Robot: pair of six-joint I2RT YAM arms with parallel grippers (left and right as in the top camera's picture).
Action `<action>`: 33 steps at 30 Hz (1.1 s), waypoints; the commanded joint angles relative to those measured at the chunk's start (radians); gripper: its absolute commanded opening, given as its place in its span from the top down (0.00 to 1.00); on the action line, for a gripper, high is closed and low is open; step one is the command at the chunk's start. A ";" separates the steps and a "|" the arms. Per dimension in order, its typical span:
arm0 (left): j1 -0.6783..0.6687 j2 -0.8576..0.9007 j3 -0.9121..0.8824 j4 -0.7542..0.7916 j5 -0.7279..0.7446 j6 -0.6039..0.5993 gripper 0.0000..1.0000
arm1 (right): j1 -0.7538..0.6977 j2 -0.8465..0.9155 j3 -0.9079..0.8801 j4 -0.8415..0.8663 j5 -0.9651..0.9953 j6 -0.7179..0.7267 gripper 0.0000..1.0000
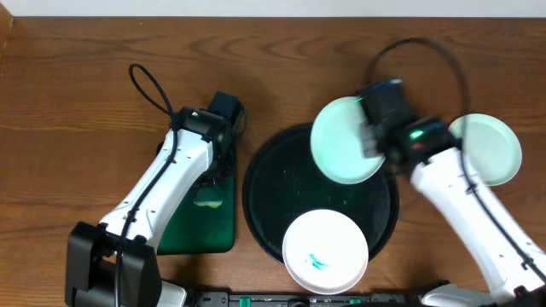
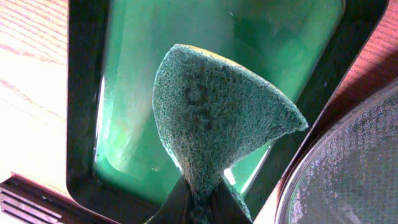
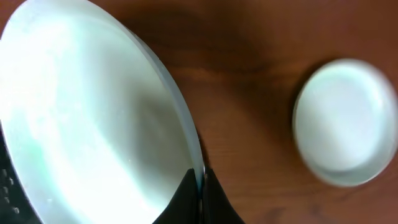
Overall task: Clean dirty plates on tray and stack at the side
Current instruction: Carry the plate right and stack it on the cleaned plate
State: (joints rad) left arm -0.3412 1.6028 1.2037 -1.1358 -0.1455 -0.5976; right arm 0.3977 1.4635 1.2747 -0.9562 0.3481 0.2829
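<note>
First plate (image 1: 488,147) done, table's (image 1: 68,102) right edge; our right gripper (image 3: 200,182) pinches second plate (image 3: 93,118), left gripper (image 2: 200,190) the sponge (image 2: 217,118); third plate (image 1: 325,250) awaits, marked.

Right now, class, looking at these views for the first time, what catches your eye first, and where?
The right gripper holds a pale plate by its rim above the far right side of the black tray. A second plate with teal scribbles sits at that tray's near rim, and a third plate lies on the table to the right. The left gripper pinches a green scouring pad over the green tray.
</note>
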 commanded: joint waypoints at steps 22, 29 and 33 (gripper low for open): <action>0.004 0.006 -0.008 0.028 0.003 0.013 0.93 | -1.094 0.123 -0.046 0.008 -0.425 0.271 0.98; 0.004 0.006 -0.008 0.056 0.033 0.013 0.93 | -1.103 0.265 -0.046 0.079 -0.425 0.296 0.98; 0.004 0.006 -0.008 0.065 0.033 0.013 0.93 | -1.096 0.322 -0.046 0.118 -0.425 0.296 0.99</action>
State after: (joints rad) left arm -0.3412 1.6028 1.2037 -1.0710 -0.1108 -0.5976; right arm -0.7055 1.7611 1.2327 -0.8516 -0.0635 0.5533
